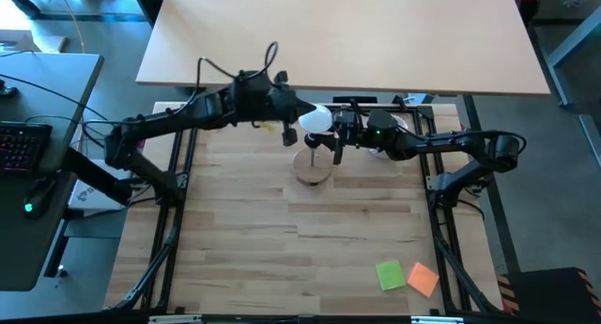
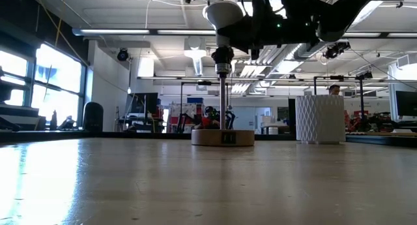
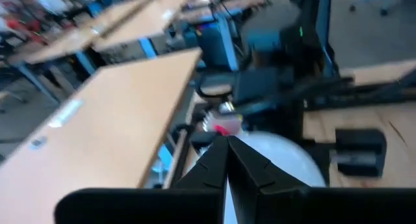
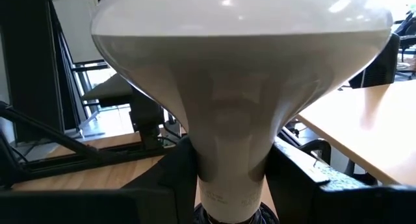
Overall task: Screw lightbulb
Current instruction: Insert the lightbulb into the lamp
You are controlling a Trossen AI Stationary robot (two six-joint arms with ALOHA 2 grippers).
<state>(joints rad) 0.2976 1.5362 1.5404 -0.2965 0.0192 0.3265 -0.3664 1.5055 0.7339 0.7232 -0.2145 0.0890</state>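
The white lightbulb [image 1: 316,118] stands upright, globe up, on top of the lamp's black socket [image 2: 222,55]. The socket sits on a thin post above the round wooden base [image 2: 222,137]. My right gripper [image 4: 227,178] reaches in level from the table's right and is shut on the bulb's neck. My left gripper [image 3: 227,146] comes from the table's left. It is shut, with nothing between its fingers, and its tips are right beside the globe [image 3: 286,160]. My right gripper pinches the bulb's cone-shaped neck [image 4: 224,152] between its two fingers [image 4: 170,178], one on each side. The fingers come level from the table's right. The bulb stays upright, its narrow end down at the socket [image 4: 227,216]. My left gripper's shut tips are beside the globe; whether they touch it I cannot tell.
A ribbed white cup [image 2: 319,119] stands on the table to the right of the lamp base. A green note [image 1: 391,274] and an orange note [image 1: 423,279] lie near the front right corner. A pale wooden desk [image 1: 338,33] stands beyond the far edge.
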